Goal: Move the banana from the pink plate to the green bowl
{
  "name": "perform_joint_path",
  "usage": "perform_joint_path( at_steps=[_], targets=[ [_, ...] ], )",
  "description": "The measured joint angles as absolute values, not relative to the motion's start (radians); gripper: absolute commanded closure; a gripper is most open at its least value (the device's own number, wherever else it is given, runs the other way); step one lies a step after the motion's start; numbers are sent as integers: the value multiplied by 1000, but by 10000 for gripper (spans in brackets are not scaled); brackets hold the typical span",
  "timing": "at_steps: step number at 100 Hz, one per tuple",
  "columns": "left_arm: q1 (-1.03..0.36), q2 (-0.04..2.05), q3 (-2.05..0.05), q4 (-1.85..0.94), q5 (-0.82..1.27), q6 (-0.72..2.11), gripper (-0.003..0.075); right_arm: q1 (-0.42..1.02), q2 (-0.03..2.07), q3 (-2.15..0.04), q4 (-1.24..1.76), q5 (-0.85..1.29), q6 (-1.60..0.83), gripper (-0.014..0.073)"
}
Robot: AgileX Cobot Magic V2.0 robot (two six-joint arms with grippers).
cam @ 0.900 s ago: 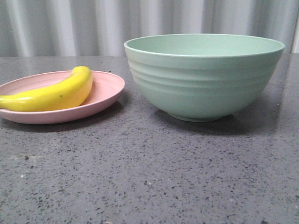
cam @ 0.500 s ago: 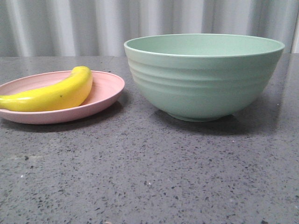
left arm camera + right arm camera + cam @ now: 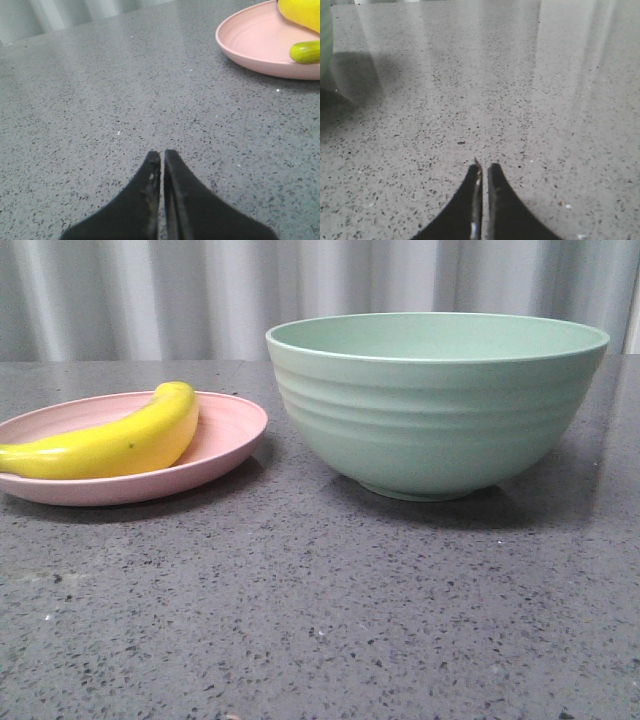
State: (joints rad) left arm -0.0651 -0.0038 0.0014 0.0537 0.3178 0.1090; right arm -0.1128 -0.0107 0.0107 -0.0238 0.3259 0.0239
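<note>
Front view: the pink plate (image 3: 225, 435) is cut off by the left picture edge, as is the far-left end of the banana (image 3: 110, 445). The green bowl's (image 3: 430, 420) floor is hidden behind its own near wall. Neither arm appears there.

Left wrist view: plate and banana are both cropped by the picture edge; only a yellow portion and a greenish tip show.

Right wrist view: only a blurred sliver of the bowl shows at the picture edge. Both pincer bases lie outside their views.
</note>
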Motion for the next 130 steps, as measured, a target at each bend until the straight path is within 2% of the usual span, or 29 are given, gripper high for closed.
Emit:
perform_joint_path(
  at_steps=[91, 130],
  targets=[
    [-65, -4, 1, -24, 191, 109, 741, -113, -11, 11, -24, 299, 24, 657],
    [-65, -4, 1, -47, 101, 109, 741, -113, -11, 11, -24, 106, 24, 657]
  ],
)
